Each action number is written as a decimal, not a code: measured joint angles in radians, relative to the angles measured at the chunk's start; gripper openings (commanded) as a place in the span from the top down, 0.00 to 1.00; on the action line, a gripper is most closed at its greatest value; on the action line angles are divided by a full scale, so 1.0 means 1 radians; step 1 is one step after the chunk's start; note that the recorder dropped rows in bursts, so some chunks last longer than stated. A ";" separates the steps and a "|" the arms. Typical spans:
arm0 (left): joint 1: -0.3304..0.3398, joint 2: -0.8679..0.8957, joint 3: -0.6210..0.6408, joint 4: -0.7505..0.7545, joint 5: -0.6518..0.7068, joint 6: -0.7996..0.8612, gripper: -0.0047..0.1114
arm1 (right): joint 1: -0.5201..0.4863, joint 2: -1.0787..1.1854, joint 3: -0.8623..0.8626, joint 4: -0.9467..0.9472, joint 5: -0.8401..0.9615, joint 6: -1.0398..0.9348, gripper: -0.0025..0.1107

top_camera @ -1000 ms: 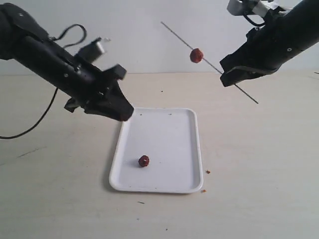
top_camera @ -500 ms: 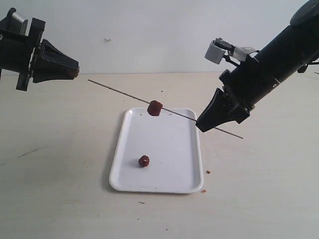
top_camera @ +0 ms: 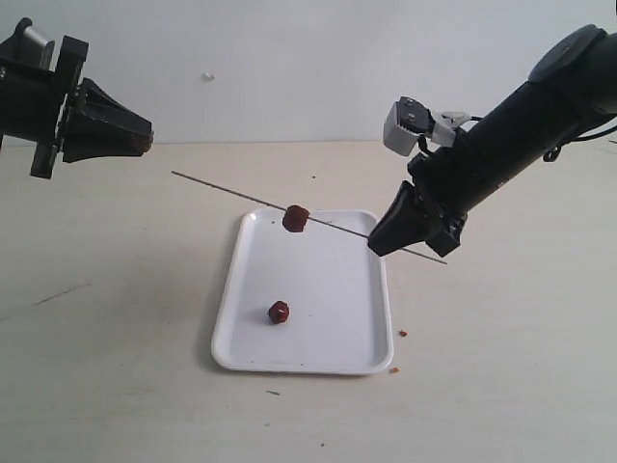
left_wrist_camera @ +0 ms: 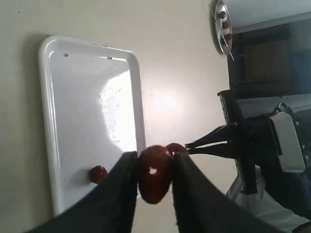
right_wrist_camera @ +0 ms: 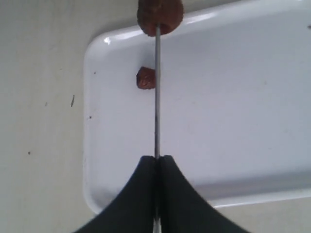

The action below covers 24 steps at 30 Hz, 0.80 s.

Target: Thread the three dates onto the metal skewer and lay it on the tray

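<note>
Above the table [top_camera: 501, 376], the right jaws clamp the skewer [top_camera: 241, 195] with one date [top_camera: 296, 219] threaded over the tray [top_camera: 333, 280], the left jaws grip a second date [left_wrist_camera: 154, 174], and the third date [top_camera: 279, 312] lies loose on the tray.

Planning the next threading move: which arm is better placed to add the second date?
Left. Its jaws already hold a date and face the free end of the metal skewer, which the right jaws clamp.

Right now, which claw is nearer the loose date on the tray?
Right. The right claw hovers at the tray's right rim, near the date; the left claw hangs far to its left.
</note>
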 measured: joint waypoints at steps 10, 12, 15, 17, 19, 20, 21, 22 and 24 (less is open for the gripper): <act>0.000 0.000 0.000 0.006 0.000 -0.016 0.73 | 0.000 0.048 -0.065 0.023 0.006 -0.018 0.98; 0.000 0.000 0.000 0.006 0.000 -0.016 0.73 | 0.000 0.048 -0.067 0.031 0.008 -0.021 0.98; 0.000 0.000 0.000 0.006 0.000 -0.016 0.73 | 0.000 0.048 -0.067 0.047 0.008 -0.024 0.98; -0.002 0.000 0.000 0.013 0.000 -0.016 0.73 | 0.000 0.048 -0.067 0.054 0.008 -0.027 0.98; -0.011 0.000 0.000 0.022 0.000 -0.016 0.73 | 0.000 0.048 -0.067 0.059 0.008 -0.028 0.98; -0.016 0.000 0.000 0.023 0.000 -0.016 0.73 | 0.000 0.048 -0.067 0.059 0.008 -0.028 0.98; -0.024 0.000 0.000 0.023 0.000 -0.016 0.73 | 0.000 0.048 -0.067 0.059 0.008 -0.028 0.98; -0.029 0.000 0.000 0.023 0.000 -0.016 0.73 | 0.000 0.048 -0.067 0.060 0.008 -0.028 0.98; -0.040 0.000 0.000 0.023 0.000 -0.016 0.73 | 0.000 0.048 -0.067 0.060 0.012 -0.031 0.98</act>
